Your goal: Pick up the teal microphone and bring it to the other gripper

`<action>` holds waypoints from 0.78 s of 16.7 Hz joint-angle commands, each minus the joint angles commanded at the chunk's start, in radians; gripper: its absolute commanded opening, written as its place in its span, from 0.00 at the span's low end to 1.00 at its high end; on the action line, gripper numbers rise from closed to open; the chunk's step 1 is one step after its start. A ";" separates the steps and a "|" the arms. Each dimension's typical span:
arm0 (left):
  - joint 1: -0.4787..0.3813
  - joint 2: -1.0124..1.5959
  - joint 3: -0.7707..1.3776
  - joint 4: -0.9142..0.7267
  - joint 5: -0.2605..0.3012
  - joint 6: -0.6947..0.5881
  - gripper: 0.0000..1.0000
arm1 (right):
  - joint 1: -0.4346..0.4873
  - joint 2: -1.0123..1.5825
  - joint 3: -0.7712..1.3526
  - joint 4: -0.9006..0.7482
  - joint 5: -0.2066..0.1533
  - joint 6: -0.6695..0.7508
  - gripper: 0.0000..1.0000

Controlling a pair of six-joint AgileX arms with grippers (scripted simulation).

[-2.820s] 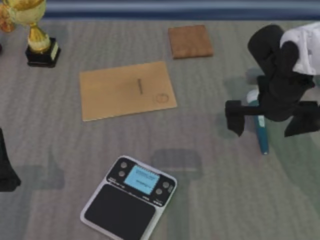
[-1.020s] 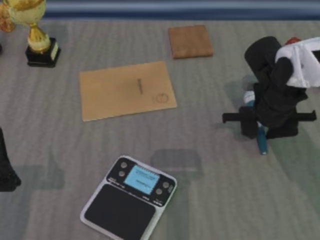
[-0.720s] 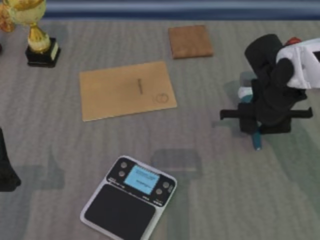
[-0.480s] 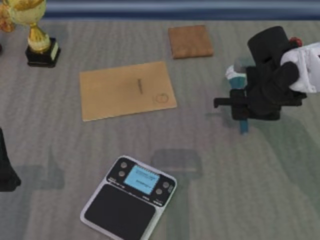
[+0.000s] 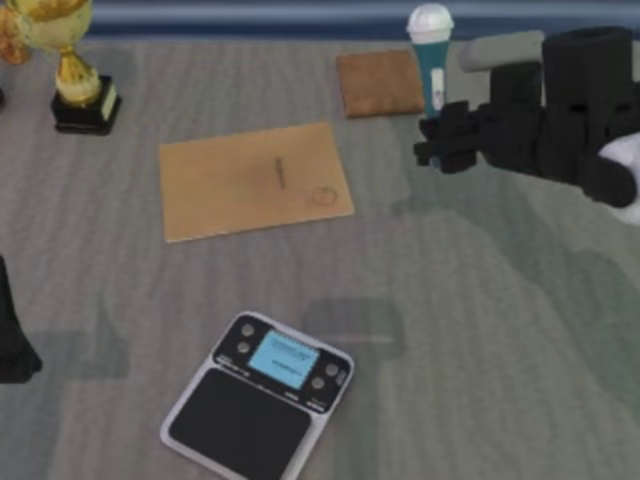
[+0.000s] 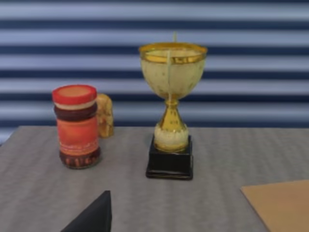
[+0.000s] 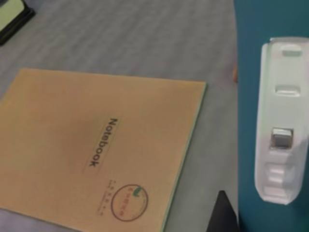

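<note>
The teal microphone [image 5: 436, 80] hangs above the table's far right part, its white head [image 5: 430, 20] pointing toward the far edge. My right gripper [image 5: 440, 137] is shut on the lower handle, its arm reaching in from the right. In the right wrist view the teal handle [image 7: 251, 96] and its white switch strip [image 7: 282, 140] fill one side, with a black fingertip [image 7: 224, 215] against it. The other gripper, my left one [image 5: 10, 345], is parked at the table's left edge; it is open, and one finger [image 6: 94, 217] shows in its wrist view.
A tan notebook [image 5: 255, 180] lies mid-table, with a brown wooden square [image 5: 380, 83] behind it. A grey electronic scale [image 5: 260, 395] sits near the front. A gold trophy [image 5: 75, 70] stands at the far left, next to a red-lidded jar [image 6: 76, 125] and a small figurine [image 6: 105, 115].
The right gripper shut on the microphone lying on the table at the right, lifted it, and carried it left and toward the far edge. The left arm stayed still.
</note>
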 joint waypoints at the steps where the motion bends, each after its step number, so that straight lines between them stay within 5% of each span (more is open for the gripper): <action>1: 0.000 0.000 0.000 0.000 0.000 0.000 1.00 | -0.001 -0.022 -0.026 0.089 -0.028 -0.019 0.00; 7: 0.000 0.000 0.000 0.000 0.000 0.000 1.00 | -0.007 -0.153 -0.140 0.466 -0.154 -0.116 0.00; 13: 0.000 0.000 0.000 0.000 0.000 0.000 1.00 | -0.008 -0.179 -0.155 0.516 -0.174 -0.132 0.00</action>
